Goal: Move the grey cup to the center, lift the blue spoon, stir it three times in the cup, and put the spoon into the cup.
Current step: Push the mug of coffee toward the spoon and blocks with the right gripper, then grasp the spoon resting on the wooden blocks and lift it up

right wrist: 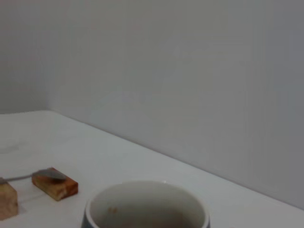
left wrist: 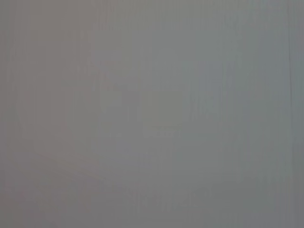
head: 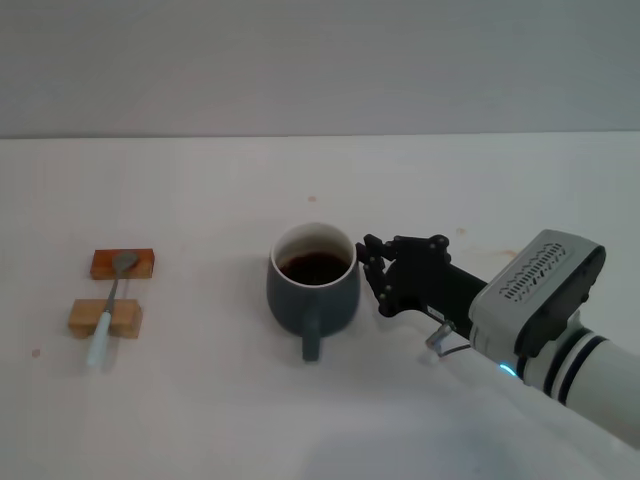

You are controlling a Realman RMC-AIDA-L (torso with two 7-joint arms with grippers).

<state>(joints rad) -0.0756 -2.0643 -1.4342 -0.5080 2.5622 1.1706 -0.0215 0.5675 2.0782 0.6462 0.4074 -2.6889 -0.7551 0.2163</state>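
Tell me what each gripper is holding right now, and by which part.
The right gripper does not grip the grey cup; its fingers sit against the cup's side. The blue spoon lies untouched across two wooden blocks. The left gripper is out of view.

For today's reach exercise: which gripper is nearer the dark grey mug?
Right. The right gripper sits beside the dark grey mug, on the robot's right. The left gripper appears in no view.
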